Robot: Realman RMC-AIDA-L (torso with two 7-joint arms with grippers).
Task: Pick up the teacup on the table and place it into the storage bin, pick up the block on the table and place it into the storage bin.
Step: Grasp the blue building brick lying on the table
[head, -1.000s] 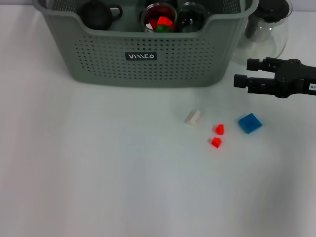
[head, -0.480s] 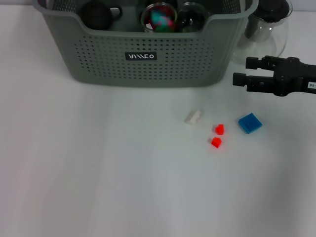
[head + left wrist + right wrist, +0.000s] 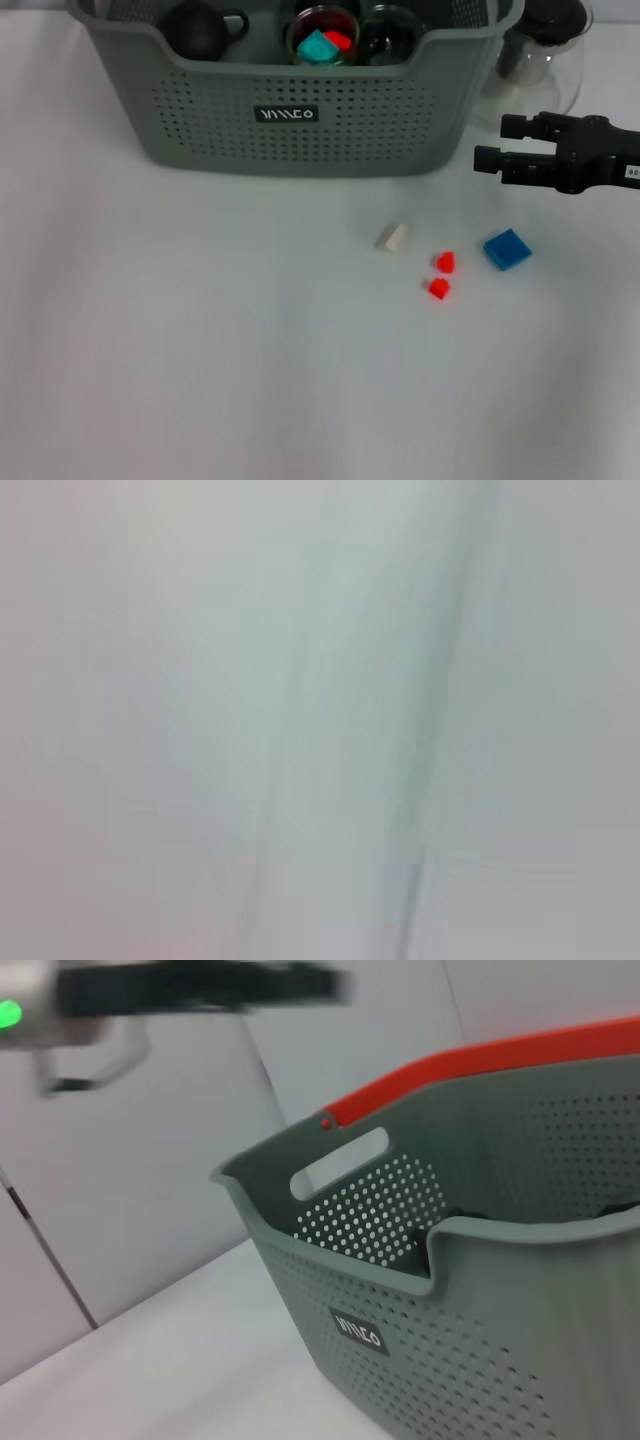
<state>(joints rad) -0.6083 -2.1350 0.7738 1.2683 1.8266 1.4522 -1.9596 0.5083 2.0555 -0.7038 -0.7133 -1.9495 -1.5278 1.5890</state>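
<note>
Looking down from the head: right gripper (image 3: 487, 148) hovers beside the bin's (image 3: 200, 110) right end, fingers spread, nothing held. Blue block (image 3: 506, 249) lies on the table nearer the robot than the gripper, almost directly under it; white block (image 3: 391, 237) and two red bits (image 3: 441, 275) sit further left. Teacups appear to be already in the bin. Left arm unseen in this view.

Left wrist: blank surface only.

Right wrist: bin (image 3: 420, 1290) close ahead, own fingers not shown.

White table (image 3: 200, 350), storage bin (image 3: 290, 125), glass pitcher (image 3: 545, 60) (beside bin), white block (image 3: 391, 238), two red blocks (image 3: 442, 274), blue block (image 3: 506, 249)
</note>
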